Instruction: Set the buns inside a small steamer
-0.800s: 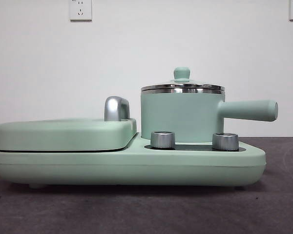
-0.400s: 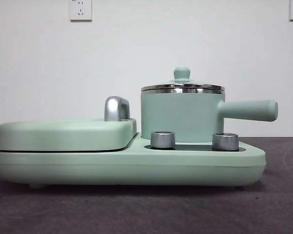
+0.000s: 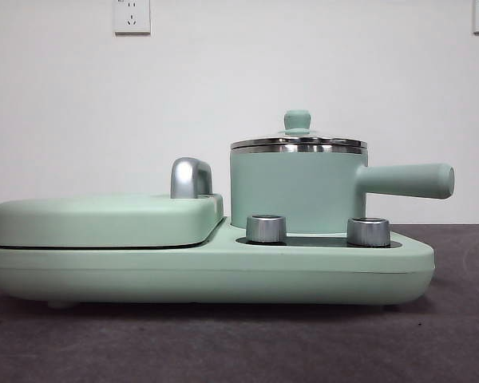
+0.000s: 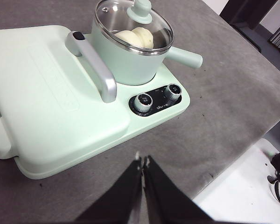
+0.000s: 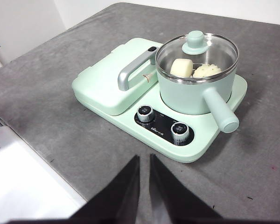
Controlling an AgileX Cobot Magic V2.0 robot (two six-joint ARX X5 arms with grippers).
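The left gripper hangs over the worktop, well away from the small steamer, with its jaws pressed together and nothing in them. The right gripper hangs on the knob side of the steamer, also far off, its jaws almost together with a thin gap, holding nothing.

Both buns sit inside the steamer, side by side: the smooth one and the ridged one. The glass lid is on top (you can see the buns through it). The steamer stands on the green cooker base, next to the flat griddle. The job looks done, and nothing seems left to move.
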